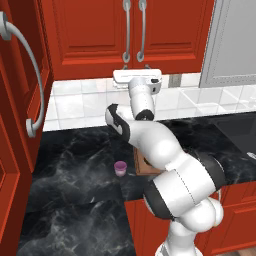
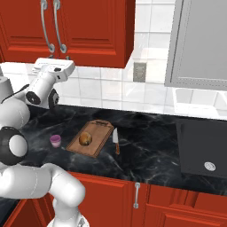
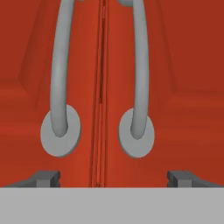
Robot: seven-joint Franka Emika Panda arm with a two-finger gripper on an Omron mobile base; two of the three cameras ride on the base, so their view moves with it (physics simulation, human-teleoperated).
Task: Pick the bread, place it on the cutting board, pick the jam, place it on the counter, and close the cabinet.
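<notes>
The small round golden-brown bread roll lies on the rectangular brown wooden cutting board, near its middle. The board rests flat on the black marble-look counter with grey-white veining. Just left of the board, apart from it, the tiny purple-pink jam jar with its lavender lid stands upright on the same counter. A knife with a brown handle lies just right of the board.

Above the far edge of the counter hangs the red wall cabinet; its two panelled doors meet along a thin centre seam, both shut, with long curved silver handles side by side. The white arm's gripper is raised in front of the lower ends of those handles, fingers spread wide and holding nothing.
</notes>
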